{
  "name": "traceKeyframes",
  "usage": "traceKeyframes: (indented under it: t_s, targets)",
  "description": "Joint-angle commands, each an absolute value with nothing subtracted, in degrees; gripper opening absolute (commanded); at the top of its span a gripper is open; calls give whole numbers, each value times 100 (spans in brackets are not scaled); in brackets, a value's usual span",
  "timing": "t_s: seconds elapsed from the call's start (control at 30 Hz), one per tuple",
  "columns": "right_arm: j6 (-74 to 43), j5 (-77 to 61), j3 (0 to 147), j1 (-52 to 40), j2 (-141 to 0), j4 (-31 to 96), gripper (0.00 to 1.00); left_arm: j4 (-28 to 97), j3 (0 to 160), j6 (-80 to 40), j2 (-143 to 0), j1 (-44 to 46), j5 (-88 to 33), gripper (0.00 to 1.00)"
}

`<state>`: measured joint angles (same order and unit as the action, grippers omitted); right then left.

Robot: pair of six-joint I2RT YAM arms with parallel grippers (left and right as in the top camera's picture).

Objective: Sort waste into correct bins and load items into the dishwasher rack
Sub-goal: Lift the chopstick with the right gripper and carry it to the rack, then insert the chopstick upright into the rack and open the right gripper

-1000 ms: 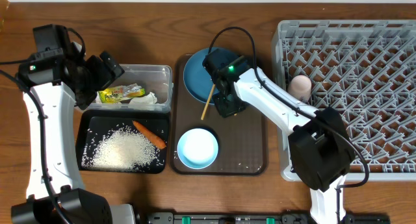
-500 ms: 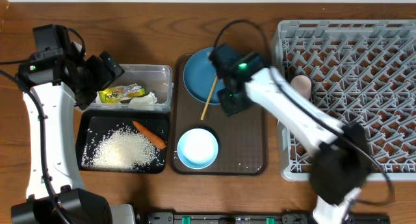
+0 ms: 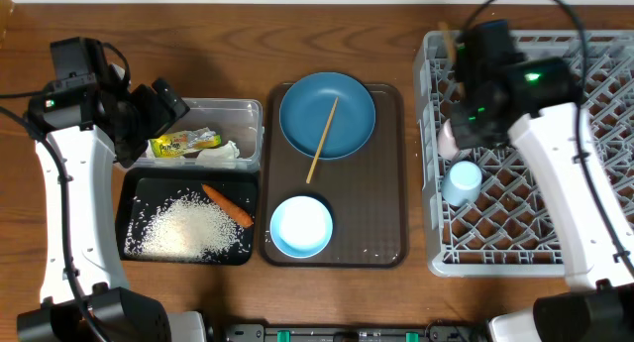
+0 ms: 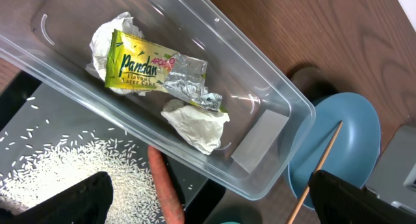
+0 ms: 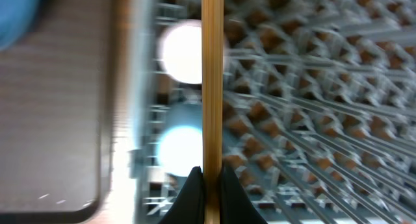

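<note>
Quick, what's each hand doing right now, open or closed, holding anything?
Left hand: open, holding nothing.
Right hand: closed on a wooden chopstick.

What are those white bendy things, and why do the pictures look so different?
They are two robot arms at a table, each ending in a gripper. One picture looks down from above; two come from wrist cameras. The left gripper is open by a clear rectangular plastic box holding a yellow-green snack wrapper and crumpled white tissue. The shallow black tray holds white rice and an orange carrot. The right gripper pinches a wooden chopstick over the big grey lattice rack. Another chopstick lies on the blue round plate.
</note>
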<state>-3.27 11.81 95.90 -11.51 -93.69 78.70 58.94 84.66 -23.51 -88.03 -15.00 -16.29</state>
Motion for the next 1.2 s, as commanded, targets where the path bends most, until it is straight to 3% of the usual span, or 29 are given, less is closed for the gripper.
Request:
traceKeyframes:
  t_s: [0.0, 0.3, 0.97, 1.17]
  targets:
    - [-5, 1461, 9448, -646, -9419, 7811, 1, 5911, 8464, -2272, -8792, -1525, -1577, 98]
    - [480, 1131, 8451, 130, -9419, 6901, 1, 5911, 8464, -2272, -8792, -1525, -1577, 98]
    - [692, 1070, 7572, 196, -9426, 5439, 2, 5911, 8464, -2272, -8792, -1525, -1577, 98]
    - [622, 1070, 7570, 198, -9426, 5433, 27, 5911, 8464, -2272, -8792, -1525, -1577, 98]
